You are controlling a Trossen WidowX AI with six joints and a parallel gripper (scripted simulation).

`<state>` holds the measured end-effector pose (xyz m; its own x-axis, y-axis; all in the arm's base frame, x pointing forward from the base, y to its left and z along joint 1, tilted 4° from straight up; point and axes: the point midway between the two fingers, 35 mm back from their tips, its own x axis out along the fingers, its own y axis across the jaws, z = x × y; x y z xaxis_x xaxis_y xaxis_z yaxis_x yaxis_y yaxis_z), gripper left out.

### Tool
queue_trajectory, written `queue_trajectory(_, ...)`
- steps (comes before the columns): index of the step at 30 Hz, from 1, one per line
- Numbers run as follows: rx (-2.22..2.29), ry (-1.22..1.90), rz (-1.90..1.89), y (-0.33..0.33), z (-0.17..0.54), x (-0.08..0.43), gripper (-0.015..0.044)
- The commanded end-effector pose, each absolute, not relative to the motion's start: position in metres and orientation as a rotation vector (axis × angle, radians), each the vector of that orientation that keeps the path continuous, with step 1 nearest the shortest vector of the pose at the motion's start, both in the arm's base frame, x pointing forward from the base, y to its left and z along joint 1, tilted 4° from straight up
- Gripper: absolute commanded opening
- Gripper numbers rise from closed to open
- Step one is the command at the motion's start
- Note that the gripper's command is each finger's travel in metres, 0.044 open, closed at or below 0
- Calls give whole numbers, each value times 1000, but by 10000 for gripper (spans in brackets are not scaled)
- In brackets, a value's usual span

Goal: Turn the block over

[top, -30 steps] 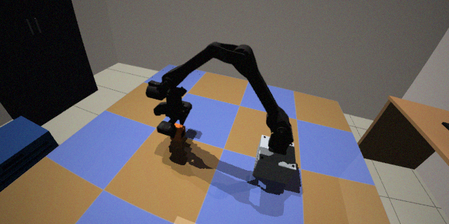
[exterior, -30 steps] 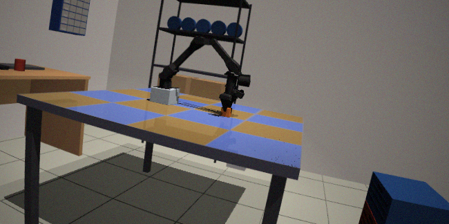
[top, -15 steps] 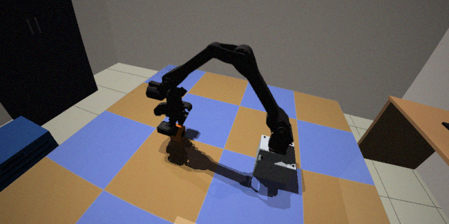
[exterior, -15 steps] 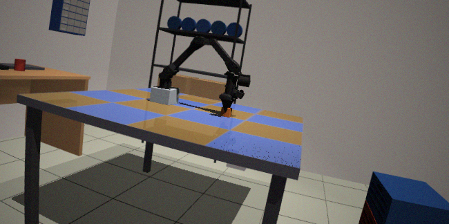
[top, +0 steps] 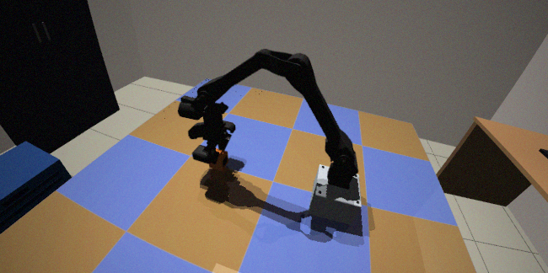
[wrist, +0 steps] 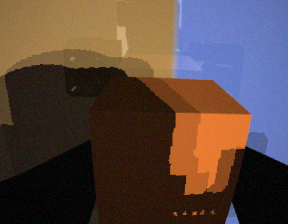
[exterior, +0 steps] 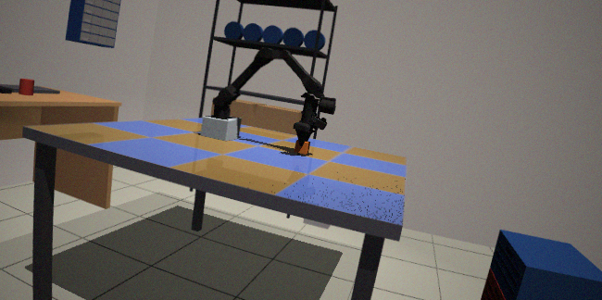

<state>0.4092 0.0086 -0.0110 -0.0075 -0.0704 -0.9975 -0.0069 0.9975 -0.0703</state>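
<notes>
Block [top: 219,161] [exterior: 303,148] [wrist: 210,135], orange, held between the two black fingers of the gripper [top: 218,157] [exterior: 302,143] [wrist: 164,151], which is closed on its opposite sides; one face is partly lit, the rest shaded. The block is low over the table [top: 160,234] [exterior: 259,174], at or close to its surface; whether the two touch cannot be told. The table bears blue and tan squares. The arm [top: 314,91] [exterior: 247,72] arches up from the gripper and down to its base [top: 335,219] [exterior: 219,129], a pale box well apart from the block. Beyond the table: a wooden desk [top: 514,133] [exterior: 79,97] with a red cup [exterior: 27,87] and, farther back, a black rack [exterior: 209,54] carrying five blue discs [exterior: 273,35] in a row
</notes>
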Motion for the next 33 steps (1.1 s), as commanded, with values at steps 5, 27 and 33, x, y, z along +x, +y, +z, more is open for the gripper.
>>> queue_trajectory(5,-56,1551,-46,10,5,414,0)
queue_trajectory(27,-60,1252,-33,11,-6,418,0)
queue_trajectory(33,-62,1168,-30,10,-5,416,0)
